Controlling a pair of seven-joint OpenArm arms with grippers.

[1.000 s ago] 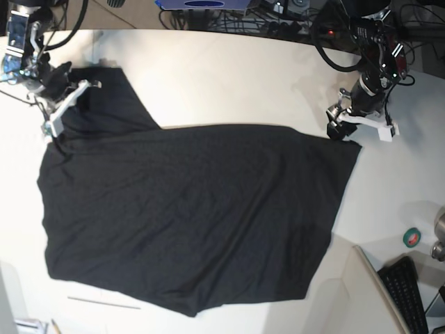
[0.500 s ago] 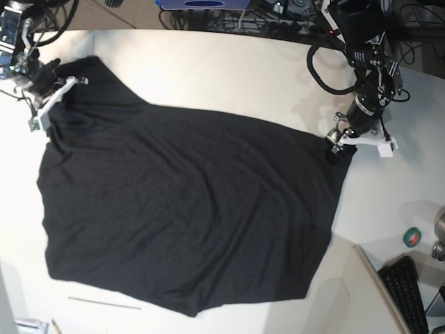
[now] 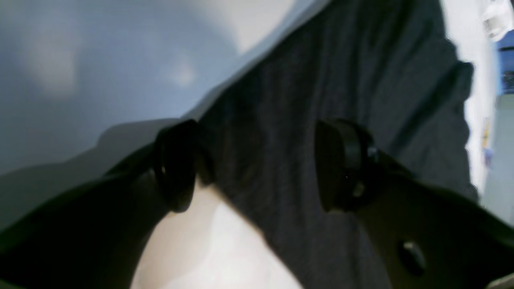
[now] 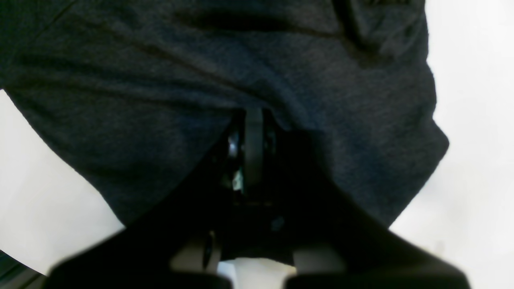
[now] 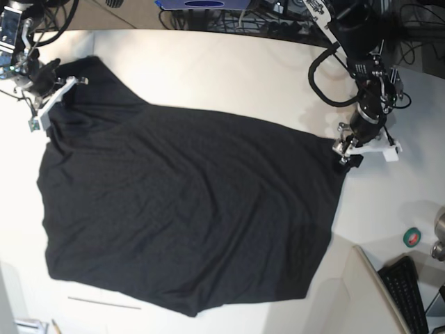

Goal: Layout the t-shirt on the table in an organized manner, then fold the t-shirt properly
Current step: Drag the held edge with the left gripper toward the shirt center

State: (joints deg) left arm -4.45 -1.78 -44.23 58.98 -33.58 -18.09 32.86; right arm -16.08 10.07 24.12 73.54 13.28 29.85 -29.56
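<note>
The black t-shirt point(image 5: 188, 209) lies spread over most of the off-white table point(image 5: 222, 69), plain side up. At its far-left corner my right gripper point(image 5: 55, 97) is shut on the fabric; in the right wrist view the closed jaws point(image 4: 253, 148) pinch a fold of the t-shirt point(image 4: 200, 72). My left gripper point(image 5: 346, 152) sits at the shirt's right corner. In the left wrist view its fingers point(image 3: 176, 168) stand wide apart, the gripper point(image 3: 257, 168) is open, and the t-shirt point(image 3: 321, 80) lies under the gap, not pinched.
A green tape roll point(image 5: 412, 238), a metal object point(image 5: 439, 240) and a black keyboard point(image 5: 407, 296) sit at the right front. Cables point(image 5: 278, 21) run along the far edge. A thin stick point(image 5: 104, 302) lies near the front left.
Over the last second my right gripper pulled the shirt's far-left corner slightly left, unfolding that side. My left gripper, open throughout, shifted slightly right and toward the front beside the right corner.
</note>
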